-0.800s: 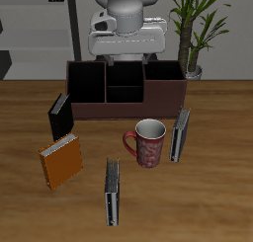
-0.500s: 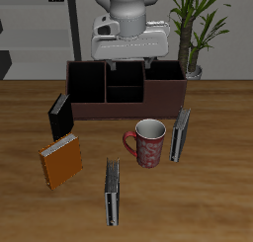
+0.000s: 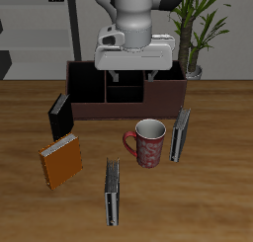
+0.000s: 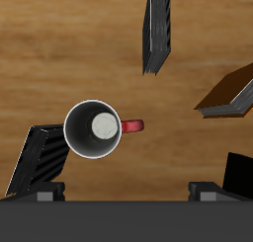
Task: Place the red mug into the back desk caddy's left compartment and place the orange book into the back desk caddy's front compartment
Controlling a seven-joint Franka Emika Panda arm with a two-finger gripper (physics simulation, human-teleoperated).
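The red mug (image 3: 149, 142) (image 4: 94, 128) stands upright on the wooden table in front of the back desk caddy (image 3: 164, 91), its pale inside showing in the wrist view. The orange book (image 3: 61, 161) (image 4: 229, 93) stands propped at a tilt nearer the table's front edge, apart from the mug. My gripper (image 3: 129, 78) (image 4: 126, 192) hangs open and empty above the caddy's middle, higher than the mug and a little behind it. It partly hides the back middle and right compartments. The left compartment (image 3: 86, 81) is a dark, empty end section.
A black book (image 3: 60, 116) (image 4: 240, 172) leans beside the caddy. Two grey-black books stand upright, one (image 3: 179, 134) (image 4: 40, 162) close beside the mug, the other (image 3: 113, 191) (image 4: 158, 29) near the table's front edge. A potted plant (image 3: 193, 34) stands behind the caddy.
The arm has come forward and down over the caddy, toward the mug. The mug, the books and the caddy have not moved.
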